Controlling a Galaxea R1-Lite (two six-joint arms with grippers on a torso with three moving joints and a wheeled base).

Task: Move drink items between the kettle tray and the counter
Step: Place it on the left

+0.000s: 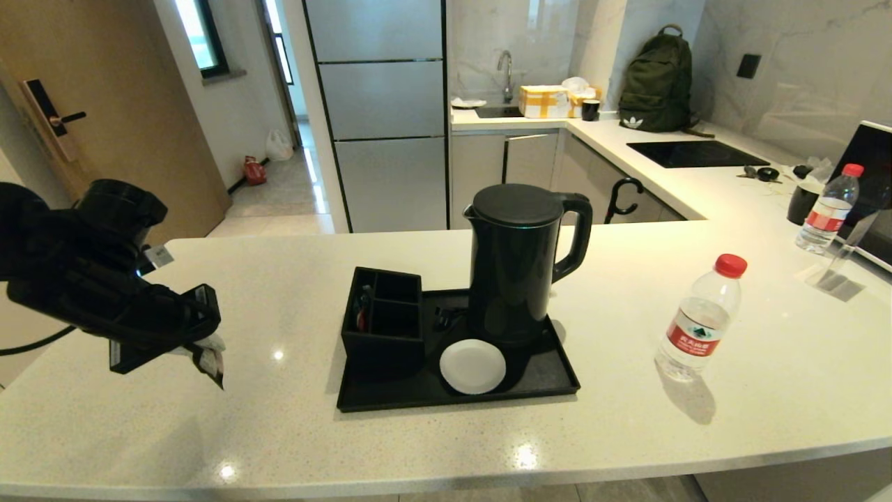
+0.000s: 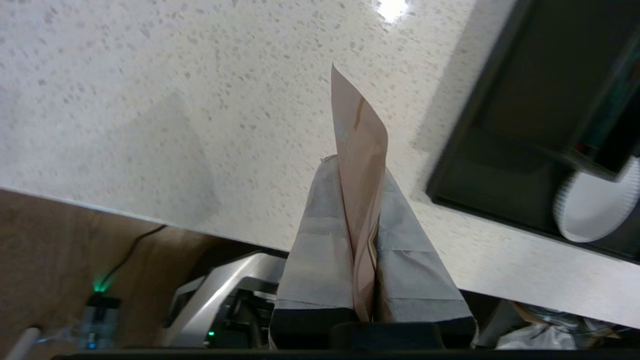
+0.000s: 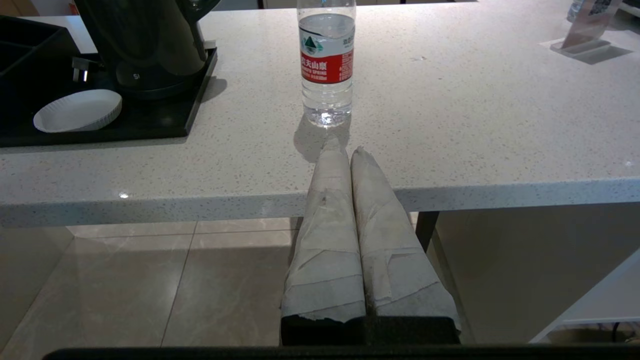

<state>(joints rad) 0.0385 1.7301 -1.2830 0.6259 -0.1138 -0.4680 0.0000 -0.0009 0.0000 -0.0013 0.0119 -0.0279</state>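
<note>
a black kettle and compartmented box crowd your kettle tray. your left gripper pinches the tea sachet above the counter, left of the tray. your right gripper, fingers together, sits off the counter edge facing the water bottle.

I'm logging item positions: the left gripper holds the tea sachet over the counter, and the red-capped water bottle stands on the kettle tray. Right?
Not quite. The left gripper does hold the tea sachet over the counter, but the head view shows the water bottle standing on the counter, right of the kettle tray.
</note>
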